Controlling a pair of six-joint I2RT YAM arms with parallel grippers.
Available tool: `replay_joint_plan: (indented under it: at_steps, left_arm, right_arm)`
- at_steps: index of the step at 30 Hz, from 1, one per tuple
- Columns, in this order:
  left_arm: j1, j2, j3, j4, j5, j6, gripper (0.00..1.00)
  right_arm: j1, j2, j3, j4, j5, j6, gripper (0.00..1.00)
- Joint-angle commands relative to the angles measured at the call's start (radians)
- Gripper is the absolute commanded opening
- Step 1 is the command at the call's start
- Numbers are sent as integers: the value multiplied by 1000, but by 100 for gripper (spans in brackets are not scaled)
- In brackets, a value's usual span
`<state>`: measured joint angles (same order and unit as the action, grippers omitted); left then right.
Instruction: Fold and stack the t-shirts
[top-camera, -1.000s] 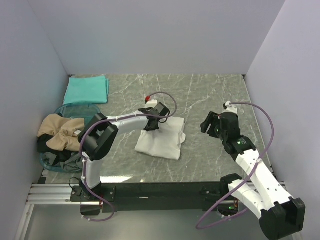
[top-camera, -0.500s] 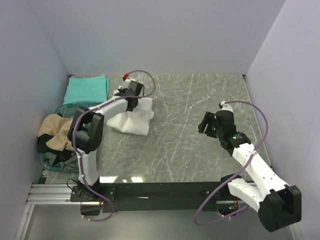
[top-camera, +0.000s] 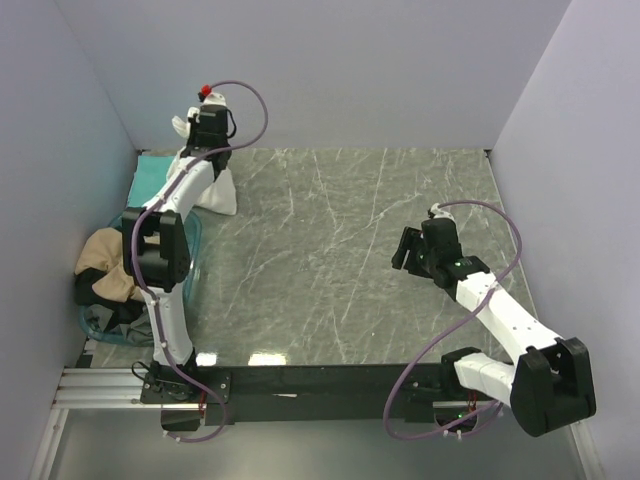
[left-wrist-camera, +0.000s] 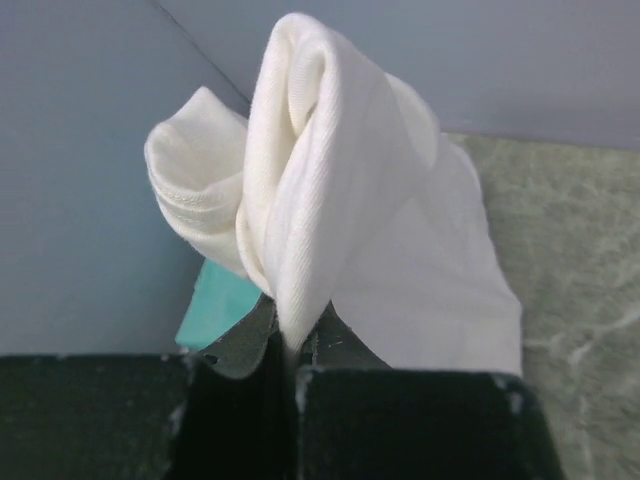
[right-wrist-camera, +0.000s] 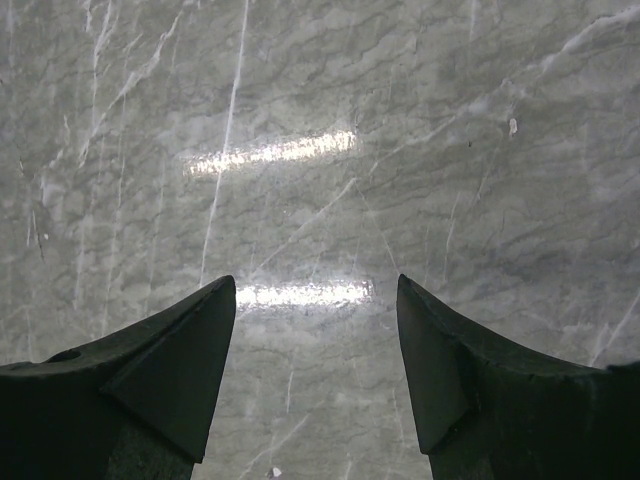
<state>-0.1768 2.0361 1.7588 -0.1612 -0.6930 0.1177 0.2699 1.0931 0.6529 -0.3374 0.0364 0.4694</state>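
Soft, light white cotton t-shirt (left-wrist-camera: 340, 200) clamped at bunched fold by left gripper (left-wrist-camera: 287, 345), hung at far-left corner, apparently over folded teal t-shirt (top-camera: 150, 180). Limp drape expected, so folded edge favoured for grasp. Right gripper (right-wrist-camera: 315, 340) spread, empty.

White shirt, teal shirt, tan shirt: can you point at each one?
White cloth t-shirt (left-wrist-camera: 340, 200), left wrist view, middle of the bunched fold.
Teal folded cloth t-shirt (top-camera: 150, 180), top external view, its flat visible part.
Tan crumpled cloth t-shirt (top-camera: 105, 262), top external view, middle of the heap.
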Motion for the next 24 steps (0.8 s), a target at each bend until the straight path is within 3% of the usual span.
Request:
replay_joint_plan:
  at_steps: [1, 11, 24]
  left_arm:
    - [31, 24, 82, 58, 101, 137, 1]
    - [83, 99, 220, 101, 138, 298, 1]
    - [174, 139, 259, 86, 260, 210, 1]
  right_arm:
    - [-8, 10, 51, 20, 5, -20, 72]
    - [-6, 39, 83, 5, 34, -25, 72]
    - [-8, 77, 93, 3, 42, -25, 72]
